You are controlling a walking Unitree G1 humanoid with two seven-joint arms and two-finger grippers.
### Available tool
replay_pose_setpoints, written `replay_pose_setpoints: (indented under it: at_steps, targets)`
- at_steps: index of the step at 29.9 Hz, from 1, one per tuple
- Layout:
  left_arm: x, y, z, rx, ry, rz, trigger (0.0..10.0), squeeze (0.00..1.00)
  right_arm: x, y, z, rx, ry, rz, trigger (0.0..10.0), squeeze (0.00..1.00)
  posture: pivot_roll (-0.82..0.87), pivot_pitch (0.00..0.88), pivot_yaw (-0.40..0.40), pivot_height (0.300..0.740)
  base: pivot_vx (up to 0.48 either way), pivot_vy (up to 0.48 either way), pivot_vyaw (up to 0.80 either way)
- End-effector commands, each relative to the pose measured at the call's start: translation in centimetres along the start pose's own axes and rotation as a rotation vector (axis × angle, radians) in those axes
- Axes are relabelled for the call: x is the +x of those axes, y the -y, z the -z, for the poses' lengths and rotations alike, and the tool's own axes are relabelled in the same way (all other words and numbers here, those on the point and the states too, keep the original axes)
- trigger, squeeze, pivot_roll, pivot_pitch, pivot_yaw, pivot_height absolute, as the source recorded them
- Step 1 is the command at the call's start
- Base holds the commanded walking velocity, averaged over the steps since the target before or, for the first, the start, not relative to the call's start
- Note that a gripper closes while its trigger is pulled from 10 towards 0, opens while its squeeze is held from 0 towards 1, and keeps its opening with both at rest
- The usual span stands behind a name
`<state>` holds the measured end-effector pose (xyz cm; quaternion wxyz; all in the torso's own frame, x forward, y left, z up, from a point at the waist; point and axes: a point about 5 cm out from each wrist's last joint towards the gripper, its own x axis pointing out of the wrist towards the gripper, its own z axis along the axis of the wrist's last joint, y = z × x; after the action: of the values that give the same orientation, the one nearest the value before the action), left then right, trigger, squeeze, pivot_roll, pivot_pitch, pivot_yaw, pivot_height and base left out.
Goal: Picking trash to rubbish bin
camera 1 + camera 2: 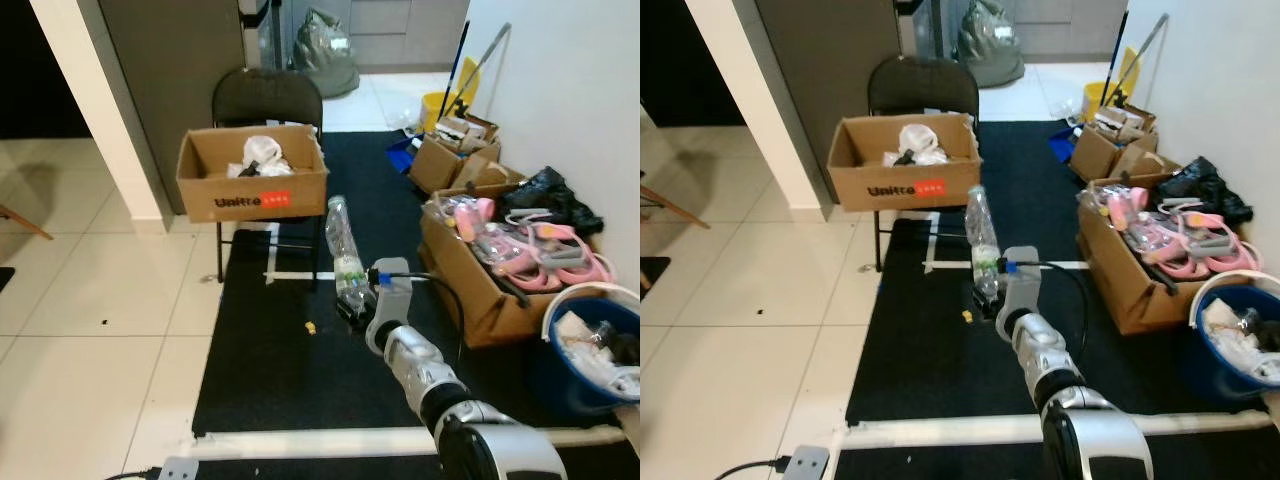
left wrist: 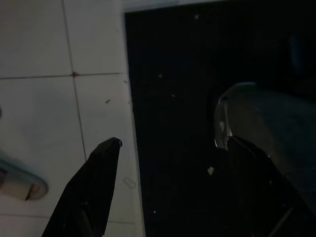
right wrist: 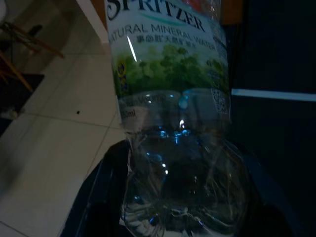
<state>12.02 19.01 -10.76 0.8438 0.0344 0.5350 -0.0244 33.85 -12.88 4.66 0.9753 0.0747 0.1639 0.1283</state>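
A clear plastic water bottle [image 1: 343,250] with a green label is held upright above the black mat, its base in my right gripper [image 1: 354,304], which is shut on it. In the right wrist view the bottle [image 3: 170,98] sits between the two black fingers [image 3: 103,192]. A cardboard box [image 1: 252,190] holding white crumpled trash [image 1: 262,155] rests on a black folding chair [image 1: 266,95] just behind the bottle. My left gripper [image 2: 173,163] hangs open over the edge of the mat and the white tiles.
Open cardboard boxes [image 1: 505,265] with pink items line the right wall. A blue bucket [image 1: 590,345] of rubbish stands at the near right. A small yellow scrap [image 1: 311,325] lies on the black mat [image 1: 270,370]. White tiled floor [image 1: 100,300] spreads to the left.
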Motion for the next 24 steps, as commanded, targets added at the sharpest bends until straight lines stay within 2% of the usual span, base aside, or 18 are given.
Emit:
replay_pose_setpoints:
  at_steps: [1, 3, 13, 24]
  targets:
    - [-0.08, -0.51, 0.14, 0.020, -0.009, -0.007, 10.0, 0.00, 0.02, -0.09, 0.03, 0.006, 0.001, 0.002, 10.0, 0.00, 0.01, 0.029, 0.073, 0.740, 0.292, 0.000, 0.00]
    - [-0.08, -0.56, 0.13, 0.023, -0.009, -0.008, 10.0, 0.00, 0.03, -0.07, 0.06, -0.001, -0.003, 0.006, 10.0, 0.00, 0.01, 0.029, 0.075, 0.740, 0.294, 0.000, 0.00]
    - [-0.04, -0.53, -0.10, 0.028, -0.005, -0.004, 10.0, 0.00, 0.06, 0.12, -0.26, 0.014, 0.011, 0.014, 10.0, 0.00, 0.01, 0.026, 0.075, 0.740, 0.292, 0.000, -0.74]
    - [-0.05, -0.45, 0.03, 0.028, -0.009, -0.003, 10.0, 0.00, 0.34, -0.54, -0.78, 0.002, 0.031, -0.019, 10.0, 0.00, 0.01, 0.025, 0.069, 0.740, 0.288, 0.000, 0.00]
